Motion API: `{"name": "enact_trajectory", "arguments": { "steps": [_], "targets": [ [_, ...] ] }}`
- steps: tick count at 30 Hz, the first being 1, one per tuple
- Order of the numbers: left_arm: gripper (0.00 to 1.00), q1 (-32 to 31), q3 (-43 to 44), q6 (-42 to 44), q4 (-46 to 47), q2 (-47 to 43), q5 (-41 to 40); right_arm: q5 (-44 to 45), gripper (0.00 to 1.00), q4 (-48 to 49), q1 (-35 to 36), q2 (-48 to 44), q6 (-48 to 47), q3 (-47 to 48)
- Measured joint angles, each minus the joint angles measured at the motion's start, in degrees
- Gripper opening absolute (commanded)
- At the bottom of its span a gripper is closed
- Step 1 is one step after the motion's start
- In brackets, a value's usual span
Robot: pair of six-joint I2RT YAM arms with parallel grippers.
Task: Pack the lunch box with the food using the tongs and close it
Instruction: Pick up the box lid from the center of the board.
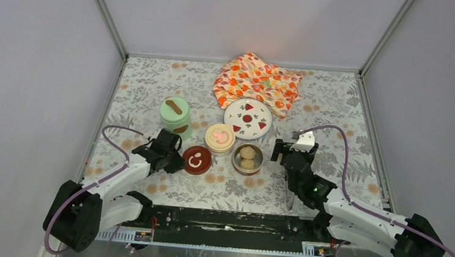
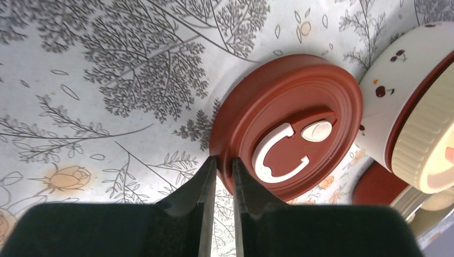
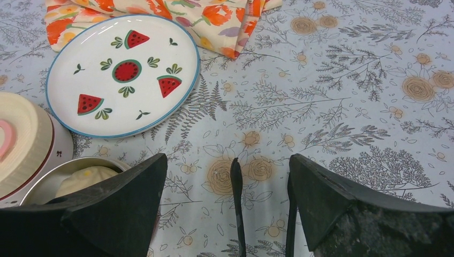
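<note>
The left gripper [image 2: 225, 166] is pinched nearly shut across the near-left rim of the dark red round lid with a white C-shaped handle [image 2: 284, 101], which lies flat on the grey floral-print table [image 1: 337, 112] just left of the open low steel bowl [image 1: 233, 161]. That bowl holds 2 pale beige round balls [image 1: 247, 153], so the step in hand looks like closing it. The main risk is the grip: only a thin edge sits between the 2 fingers, so the lid could pivot downward or slip out once lifted, and a tilted lid would land crooked on the bowl. The balls also seem to sit high, and if they stand above the rim the lid may rock instead of seating. The low pot with a cream ribbed lid [image 1: 220, 137] stands just beside the lid and the bowl on the far side, leaving little room to swing; a wide arc could knock it. The right gripper [image 3: 227, 158] hangs spread wide, grasping nothing, just right of the bowl, with the slim dark metal tongs [image 3: 236, 203] on the table below it, so that side is crowded too. Farther back stand the tall mint-green cylinder pot [image 1: 175, 121], the white plate with watermelon prints [image 3: 59, 80] and the orange flower-patterned cloth [image 1: 257, 82], all out of the path.
</note>
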Motion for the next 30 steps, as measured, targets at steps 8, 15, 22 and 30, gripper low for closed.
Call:
{"name": "enact_trajectory", "arguments": {
  "steps": [8, 15, 22, 30],
  "targets": [
    [0.00, -1.07, -3.06, 0.20, 0.83, -4.96, 5.42, -2.05, 0.93, 0.00, 0.00, 0.07, -0.02, 0.04],
    [0.00, -1.07, -4.17, 0.59, 1.22, -9.01, 9.25, -5.22, 0.93, 0.02, 0.00, 1.51, -0.07, 1.03],
    [0.00, -1.79, -4.20, 0.61, 1.60, -12.61, 11.34, -11.37, 0.99, 0.11, 0.00, 1.75, -0.11, 1.44],
    [0.00, -6.32, -2.99, -0.42, 3.52, -12.46, 11.06, -21.03, 1.00, -1.03, -4.15, 5.35, 1.46, 4.26]
  ]
}}
